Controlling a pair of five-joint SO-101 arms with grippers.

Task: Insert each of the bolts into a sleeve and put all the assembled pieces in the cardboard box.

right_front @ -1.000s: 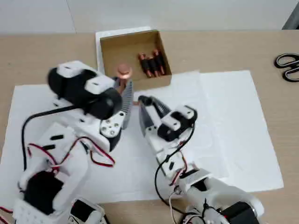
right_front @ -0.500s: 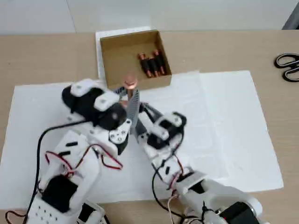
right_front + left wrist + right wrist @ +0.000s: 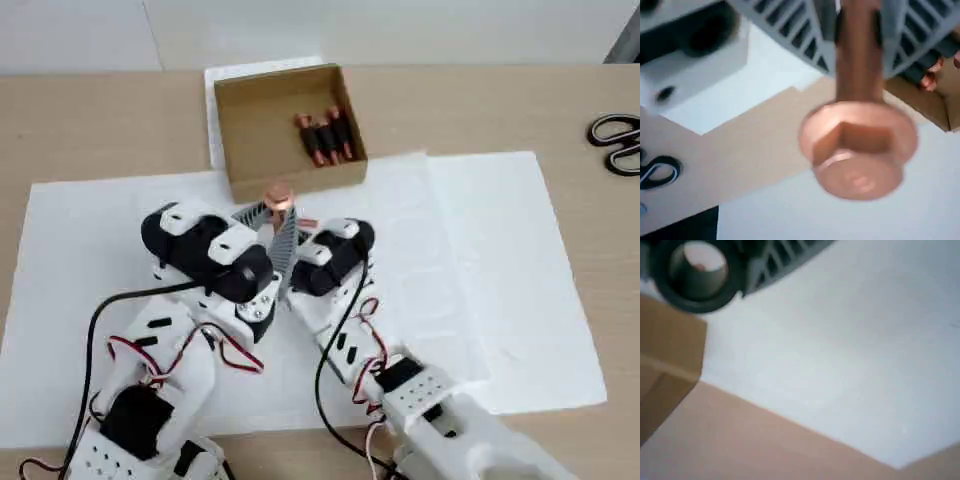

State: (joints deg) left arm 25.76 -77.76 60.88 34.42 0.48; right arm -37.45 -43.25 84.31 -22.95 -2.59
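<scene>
My left gripper (image 3: 276, 218) is shut on a copper bolt (image 3: 277, 195), held upright just in front of the cardboard box (image 3: 262, 150). In the left wrist view the bolt (image 3: 858, 150) hangs head toward the camera between grey fingers (image 3: 790, 35). My right gripper (image 3: 300, 238) sits right beside the bolt, shut on a black sleeve (image 3: 695, 271), seen end-on as a dark ring. Three assembled pieces (image 3: 325, 136) lie in the box's right half. The sleeve itself is hidden in the high view.
A white paper sheet (image 3: 480, 270) covers the table in front of the box. Black scissors (image 3: 616, 142) lie at the far right edge. The box's corner (image 3: 667, 350) is close to the right gripper. Both arms crowd the middle.
The left arm swung right and away from the box with the bolt, while the right gripper moved left. The two grippers now meet in front of the box.
</scene>
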